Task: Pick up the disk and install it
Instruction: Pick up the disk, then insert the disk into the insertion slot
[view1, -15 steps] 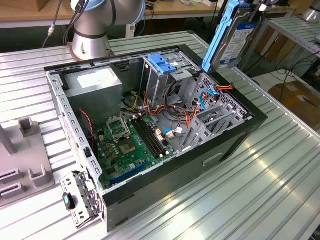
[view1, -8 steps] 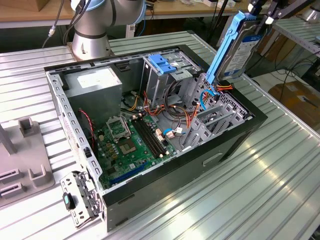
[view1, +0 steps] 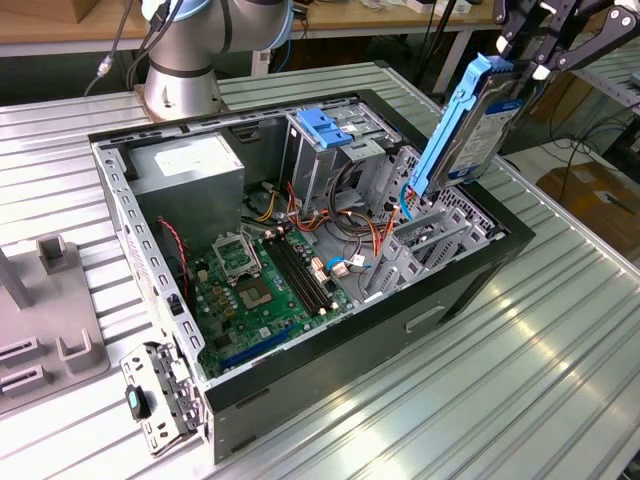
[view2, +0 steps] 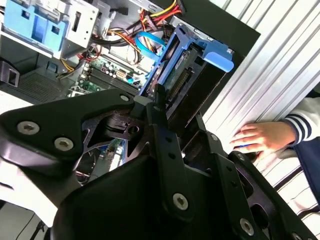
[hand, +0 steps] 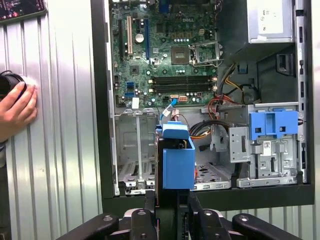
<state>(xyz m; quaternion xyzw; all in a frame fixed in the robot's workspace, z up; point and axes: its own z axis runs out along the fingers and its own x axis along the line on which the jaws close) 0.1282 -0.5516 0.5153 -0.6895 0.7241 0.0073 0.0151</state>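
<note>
1. One gripper (view1: 522, 62) is closed on the upper end of the disk (view1: 470, 120); the disk is clamped between its fingers.
2. The disk is held tilted in the air, its lower end just above the open computer case (view1: 440, 310), at the exterior view's right; blue rails are seen along its edges.
3. A person's hand (hand: 17, 107) is rested on the ribbed table (view1: 560, 380) beside the case.

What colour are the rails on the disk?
Blue; the disk, held in the gripper, shows them best in the exterior view.
</note>
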